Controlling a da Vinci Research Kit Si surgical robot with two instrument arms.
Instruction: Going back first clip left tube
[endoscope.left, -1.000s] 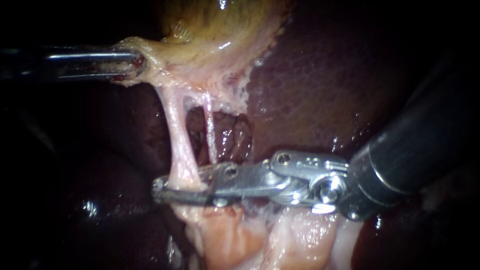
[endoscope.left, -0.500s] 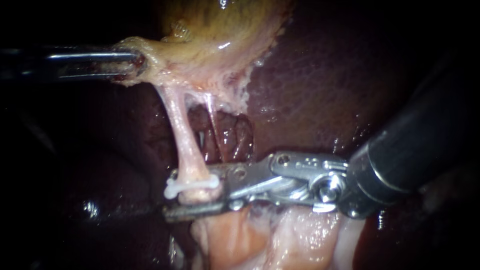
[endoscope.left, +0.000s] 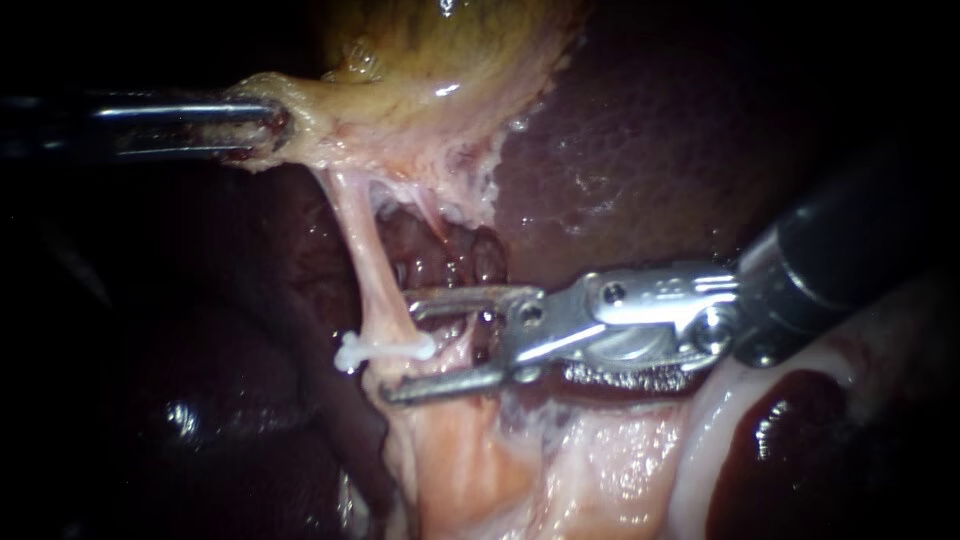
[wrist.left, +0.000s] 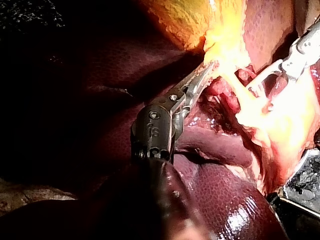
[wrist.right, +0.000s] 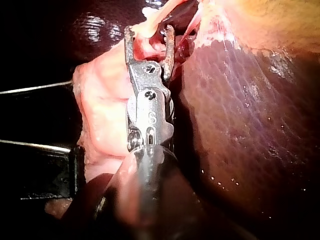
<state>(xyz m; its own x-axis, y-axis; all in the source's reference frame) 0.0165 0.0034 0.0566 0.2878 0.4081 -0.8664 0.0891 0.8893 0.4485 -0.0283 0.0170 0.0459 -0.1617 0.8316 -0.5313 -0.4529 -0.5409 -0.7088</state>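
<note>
Liver (endoscope.left: 650, 130) fills the endoscope view from 12 round to 4 o'clock, dark red. Gallbladder (endoscope.left: 440, 50) sits at 12 o'clock, yellow-green, its pale lower edge pulled out toward 10 o'clock. Pale pink tissue (endoscope.left: 560, 470) lies at 6 o'clock.

Our right instrument (endoscope.left: 403, 350) comes in from 3 o'clock, with its jaws wide apart and gripping nothing. The upper jaw lies level and the lower jaw angles down toward 7 o'clock. In the right wrist view the same jaws (wrist.right: 150, 31) show a clear gap, with pink tissue just ahead of and between them.

Our left instrument (endoscope.left: 275, 125) comes in from 9 o'clock, its jaws clamped on the gallbladder's pale edge. In the left wrist view (wrist.left: 205, 72) the jaws are closed on that yellow tissue.

The left tube (endoscope.left: 365, 260) runs taut from the gallbladder's edge down to centre. 1 white clip (endoscope.left: 385, 348) sits across its lower end, just at the mouth of our right jaws. We can't tell if it touches them.
</note>
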